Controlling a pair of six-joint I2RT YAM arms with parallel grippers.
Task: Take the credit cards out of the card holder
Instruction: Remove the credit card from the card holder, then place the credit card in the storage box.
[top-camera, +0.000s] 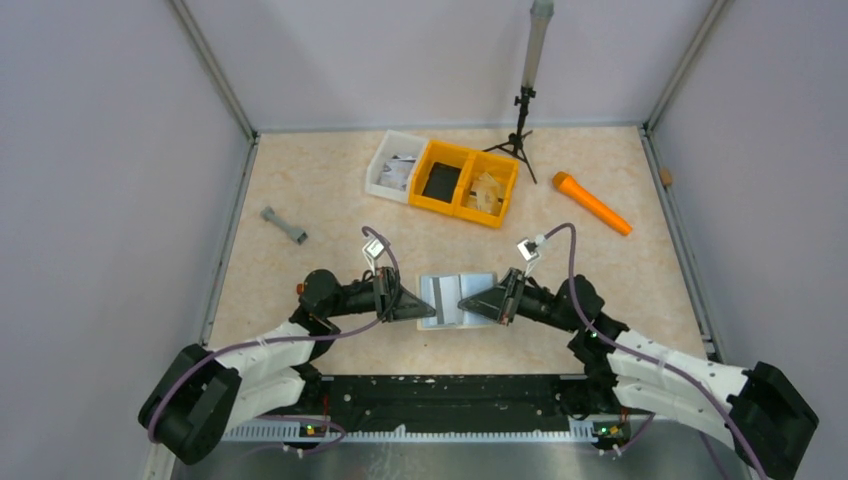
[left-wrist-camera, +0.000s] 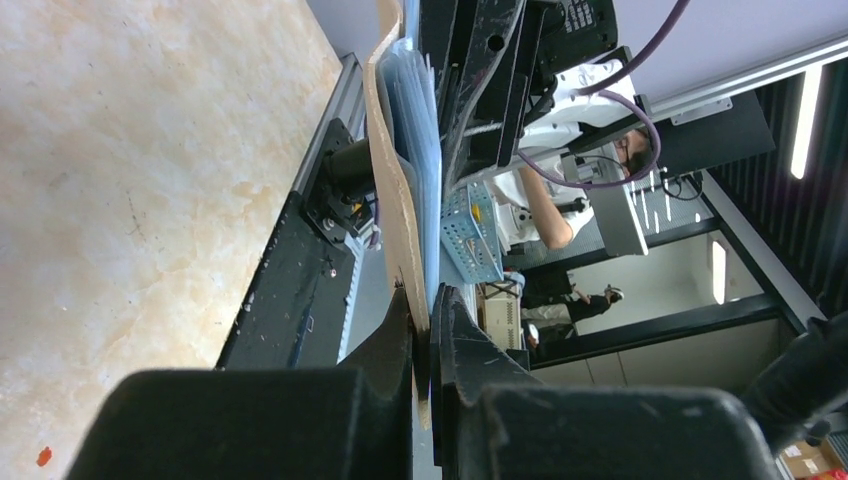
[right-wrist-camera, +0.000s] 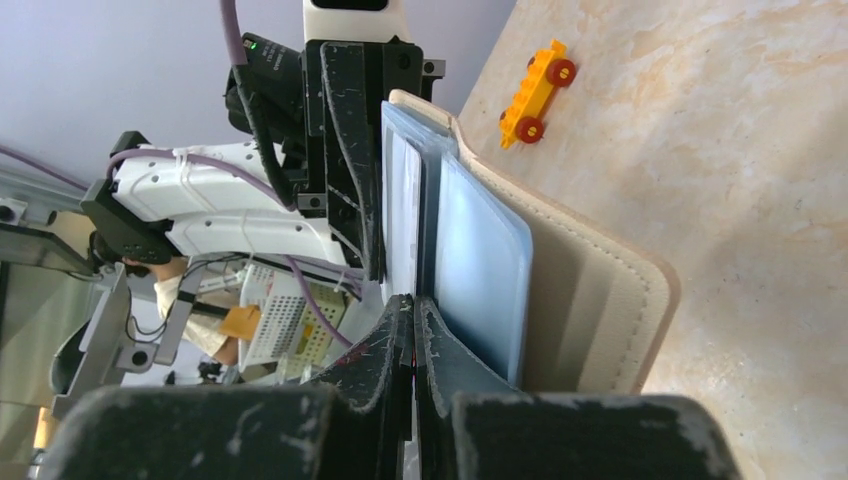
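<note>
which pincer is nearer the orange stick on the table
Right. The right pincer meets the card holder from the right, with the orange stick beyond and right of it; the left pincer meets it from the left, farther off.

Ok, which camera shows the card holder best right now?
Right wrist: the card holder shows large in the middle of the frame, with its beige cover and blue-grey sleeves fanned open. The left wrist shows it only edge-on; the top view shows it small and far.

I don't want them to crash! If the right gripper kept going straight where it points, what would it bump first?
The open tan card holder with bluish plastic sleeves; the right gripper is shut on one of its layers. Just beyond, probably the left gripper.
</note>
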